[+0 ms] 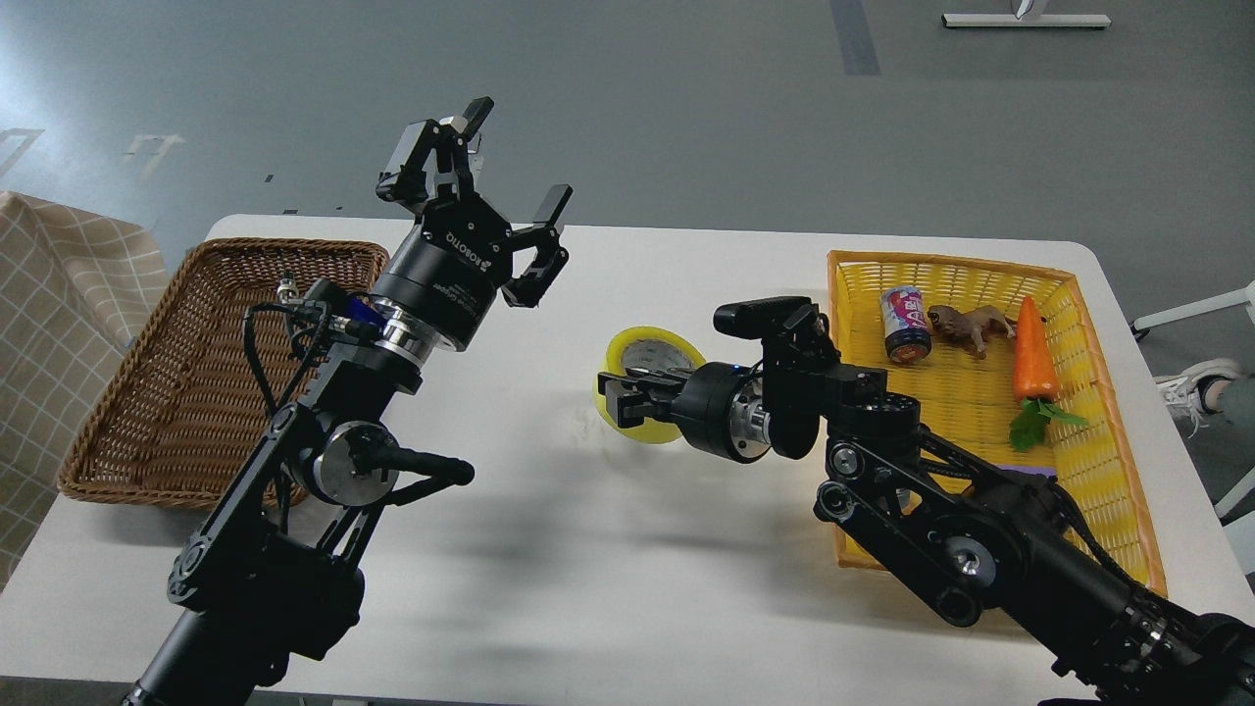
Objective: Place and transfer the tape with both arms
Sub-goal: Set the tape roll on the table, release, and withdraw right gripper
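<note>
The tape [652, 353], a yellow roll with a grey-white core, is held near the middle of the white table [608, 549], low over its surface; whether it touches the table I cannot tell. My right gripper [627, 397] is shut on the roll's wall, one finger through the core, the arm coming in from the lower right. My left gripper [510, 172] is open and empty, raised above the table's far left-centre, well to the upper left of the tape.
A brown wicker basket [147, 392] stands at the left. A yellow basket [1088, 471] at the right holds a can [905, 324], a toy animal [969, 327] and a carrot [1035, 365]. A checked cloth [49, 324] hangs at the far left.
</note>
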{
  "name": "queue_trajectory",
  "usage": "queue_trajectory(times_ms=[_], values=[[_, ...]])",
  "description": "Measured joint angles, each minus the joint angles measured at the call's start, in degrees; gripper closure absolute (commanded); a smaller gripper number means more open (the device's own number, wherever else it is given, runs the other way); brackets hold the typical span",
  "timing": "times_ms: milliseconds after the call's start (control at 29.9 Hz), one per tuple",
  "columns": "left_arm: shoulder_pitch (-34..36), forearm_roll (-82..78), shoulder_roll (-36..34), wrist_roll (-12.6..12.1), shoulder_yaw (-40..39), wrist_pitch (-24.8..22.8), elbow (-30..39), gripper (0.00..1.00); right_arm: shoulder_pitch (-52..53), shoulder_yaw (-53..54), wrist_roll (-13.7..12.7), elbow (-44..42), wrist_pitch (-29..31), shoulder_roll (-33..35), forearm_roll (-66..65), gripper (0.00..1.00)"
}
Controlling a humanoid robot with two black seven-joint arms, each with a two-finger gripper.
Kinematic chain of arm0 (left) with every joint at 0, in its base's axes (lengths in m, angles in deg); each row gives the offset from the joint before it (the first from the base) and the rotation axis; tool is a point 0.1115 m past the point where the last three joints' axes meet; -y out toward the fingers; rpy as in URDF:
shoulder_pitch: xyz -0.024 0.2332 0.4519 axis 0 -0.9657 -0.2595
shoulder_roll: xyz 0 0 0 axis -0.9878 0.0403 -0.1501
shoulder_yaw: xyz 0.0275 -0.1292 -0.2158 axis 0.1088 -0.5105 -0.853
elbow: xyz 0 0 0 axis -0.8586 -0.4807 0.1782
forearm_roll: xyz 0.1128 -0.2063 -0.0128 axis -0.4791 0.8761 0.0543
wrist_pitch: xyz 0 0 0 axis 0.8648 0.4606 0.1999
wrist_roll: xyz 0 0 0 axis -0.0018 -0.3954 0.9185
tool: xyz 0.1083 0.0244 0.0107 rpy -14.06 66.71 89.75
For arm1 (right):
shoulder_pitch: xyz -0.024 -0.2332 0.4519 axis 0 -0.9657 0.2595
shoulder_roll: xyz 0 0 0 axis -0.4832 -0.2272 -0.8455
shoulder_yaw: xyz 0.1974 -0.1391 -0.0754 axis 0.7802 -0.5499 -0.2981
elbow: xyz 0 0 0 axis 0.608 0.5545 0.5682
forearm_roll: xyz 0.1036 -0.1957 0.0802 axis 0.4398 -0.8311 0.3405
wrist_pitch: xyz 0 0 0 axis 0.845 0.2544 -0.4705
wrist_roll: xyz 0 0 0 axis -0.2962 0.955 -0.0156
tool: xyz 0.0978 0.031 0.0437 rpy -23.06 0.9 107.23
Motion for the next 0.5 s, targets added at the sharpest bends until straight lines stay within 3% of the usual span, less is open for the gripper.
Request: queue_trajectory(times_ms=[501], values=[[-1.4, 0.2, -1.6, 0.1, -1.3, 0.1, 1.1, 0.0, -2.8, 0.9, 0.2, 0.5, 0.0, 0.0, 0.4, 0.94]])
